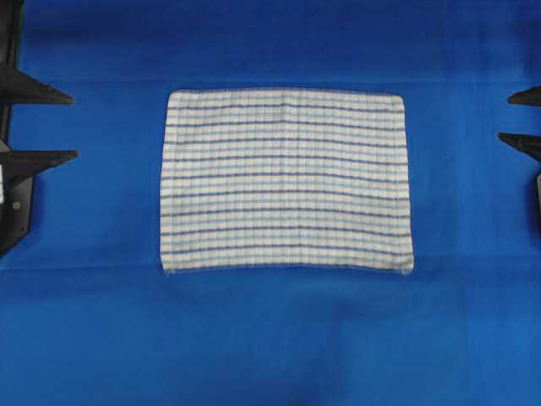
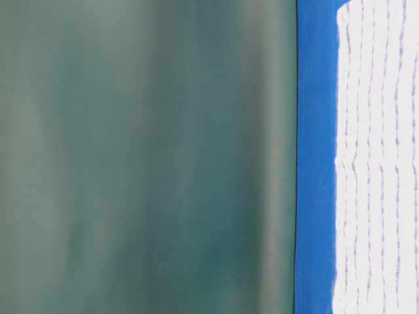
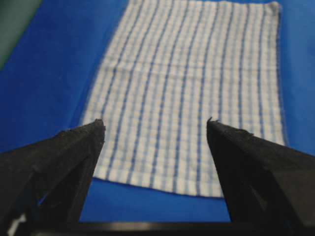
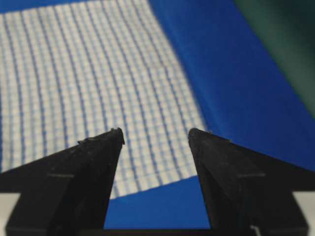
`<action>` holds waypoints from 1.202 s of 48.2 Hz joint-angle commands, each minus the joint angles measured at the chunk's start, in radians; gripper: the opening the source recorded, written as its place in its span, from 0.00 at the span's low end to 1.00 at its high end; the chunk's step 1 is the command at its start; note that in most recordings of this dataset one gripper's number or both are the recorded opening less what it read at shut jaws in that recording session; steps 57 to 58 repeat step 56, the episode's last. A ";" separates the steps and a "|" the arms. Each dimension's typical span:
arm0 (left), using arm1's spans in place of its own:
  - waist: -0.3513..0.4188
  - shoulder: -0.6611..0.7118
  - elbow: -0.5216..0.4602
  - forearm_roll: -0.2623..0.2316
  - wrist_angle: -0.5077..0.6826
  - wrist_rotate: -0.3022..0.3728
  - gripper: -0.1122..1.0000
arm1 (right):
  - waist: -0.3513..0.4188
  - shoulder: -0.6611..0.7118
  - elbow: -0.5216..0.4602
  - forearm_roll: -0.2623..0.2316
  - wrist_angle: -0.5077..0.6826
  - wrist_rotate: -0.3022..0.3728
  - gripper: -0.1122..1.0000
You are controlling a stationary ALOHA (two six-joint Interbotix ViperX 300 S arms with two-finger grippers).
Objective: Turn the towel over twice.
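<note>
The towel, white with thin dark-blue and light-blue stripes, lies flat and spread out in the middle of the blue sheet. My left gripper stands open at the left edge, a good gap short of the towel's left side. At the right edge my right gripper is open too, well clear of the towel's right side. From the left wrist, the towel stretches away beyond the open left gripper. From the right wrist, the towel lies ahead of the open right gripper. Nothing sits between either pair of fingers. The table-level view catches the towel.
The plain blue sheet covers the whole table, with a faint crease across it near the towel's near edge. A dark green backdrop rises behind the table. Bare sheet surrounds the towel on all sides.
</note>
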 commanded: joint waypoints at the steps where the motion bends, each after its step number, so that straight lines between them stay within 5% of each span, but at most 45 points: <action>1: 0.003 -0.037 0.015 0.000 -0.009 -0.008 0.80 | -0.002 -0.011 0.020 -0.005 -0.040 0.012 0.65; 17: 0.002 -0.035 0.127 -0.005 -0.061 -0.115 0.80 | -0.052 -0.031 0.149 -0.026 -0.133 0.147 0.63; 58: -0.015 -0.026 0.143 -0.005 -0.095 -0.109 0.80 | -0.054 -0.015 0.158 -0.026 -0.169 0.152 0.62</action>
